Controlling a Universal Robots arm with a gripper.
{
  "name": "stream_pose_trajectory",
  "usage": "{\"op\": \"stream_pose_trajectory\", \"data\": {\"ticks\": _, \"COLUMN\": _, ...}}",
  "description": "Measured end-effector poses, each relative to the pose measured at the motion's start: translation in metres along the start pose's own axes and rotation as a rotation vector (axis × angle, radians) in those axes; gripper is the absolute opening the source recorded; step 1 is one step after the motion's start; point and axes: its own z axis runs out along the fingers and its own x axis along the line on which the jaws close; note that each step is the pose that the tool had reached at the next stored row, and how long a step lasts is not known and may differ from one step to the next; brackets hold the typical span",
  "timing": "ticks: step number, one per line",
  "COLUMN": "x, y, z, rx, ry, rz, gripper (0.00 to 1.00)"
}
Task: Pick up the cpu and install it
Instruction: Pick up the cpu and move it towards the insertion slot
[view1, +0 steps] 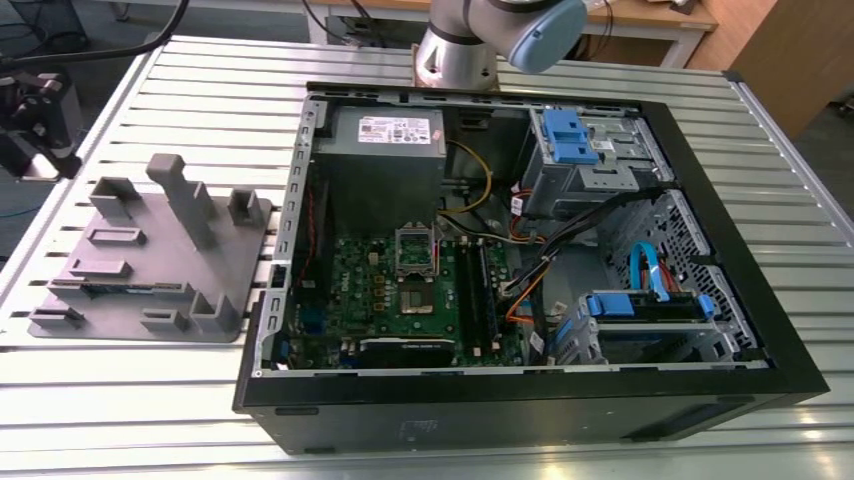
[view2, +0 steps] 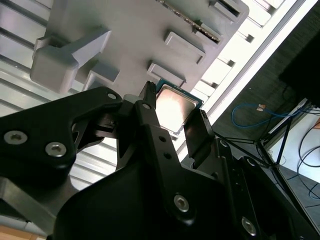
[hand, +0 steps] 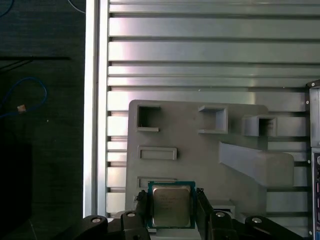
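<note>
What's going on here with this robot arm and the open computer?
The arm's gripper has its fingers against two opposite edges of the cpu, apparently holding it over the grey tray on the slatted table. The open computer case lies beside the tray; the chip has not reached its motherboard yet.

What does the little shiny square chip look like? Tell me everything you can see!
The cpu is a small, flat square. Its top is a smooth silvery metal plate that catches the light, set on a thin green board that peeks out around the edge. In both wrist views it faces the cameras metal side up, gripped on two opposite sides by the black jaws of the gripper. It seems to hang above the grey tray rather than rest on it.
</note>
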Motion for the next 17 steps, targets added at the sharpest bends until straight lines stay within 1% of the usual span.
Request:
{"op": "stream_pose_trajectory", "data": {"ticks": 12, "x": -0.0215, "y": 0.0003, "z": 0.0002, "rx": 0.0, "ry": 0.0001, "rz": 0.0, "gripper": 0.47}}
{"op": "stream_pose_trajectory", "data": {"ticks": 14, "x": -0.0234, "y": 0.0003, "z": 0.0002, "rx": 0.0, "ry": 0.0001, "rz": 0.0, "gripper": 0.47}}
{"op": "stream_pose_trajectory", "data": {"ticks": 17, "x": -0.0236, "y": 0.0003, "z": 0.0003, "rx": 0.0, "ry": 0.0, "rz": 0.0, "gripper": 0.47}}
